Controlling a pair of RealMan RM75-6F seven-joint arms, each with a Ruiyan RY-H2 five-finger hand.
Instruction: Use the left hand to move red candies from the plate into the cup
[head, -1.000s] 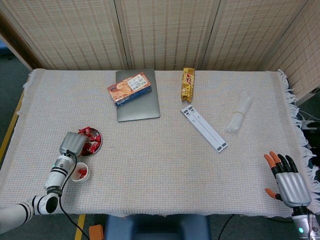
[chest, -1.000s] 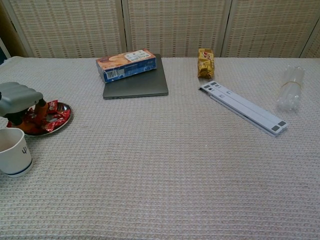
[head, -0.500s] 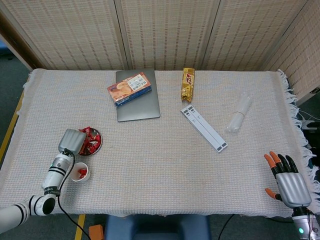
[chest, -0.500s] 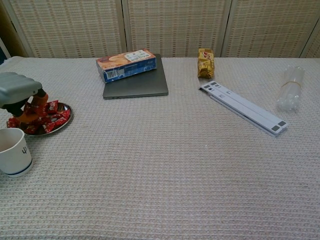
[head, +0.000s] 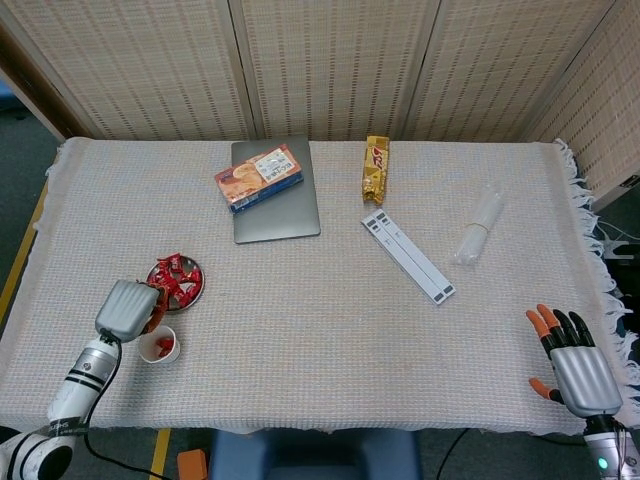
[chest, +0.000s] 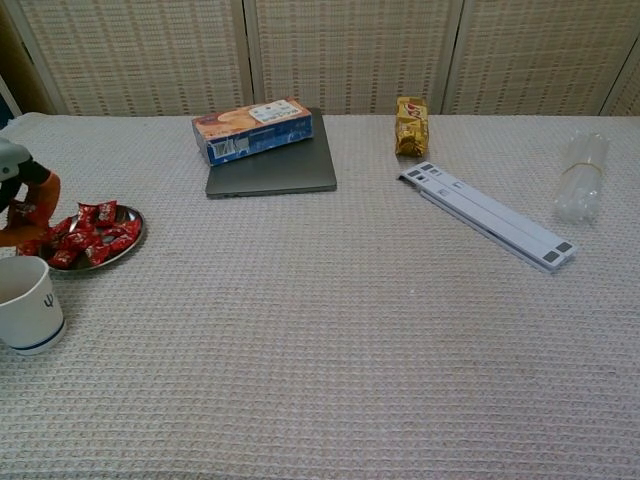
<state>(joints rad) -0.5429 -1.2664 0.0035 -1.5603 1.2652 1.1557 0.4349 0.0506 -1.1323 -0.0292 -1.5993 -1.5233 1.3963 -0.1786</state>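
The left hand (head: 128, 307) is seen just beside the cup (head: 160, 345), between the cup and the plate (head: 176, 283). Its fingers (chest: 42, 190) are curled in, and something red seems to be pinched in them, though it is hard to be sure. Red candies (chest: 92, 236) are piled on the plate, and a few are seen inside the cup. The cup is set on the table (head: 330, 330) right below the plate. Far from the plate, at the other corner of the table, the right hand (head: 575, 367) is held with its fingers spread apart and nothing in it.
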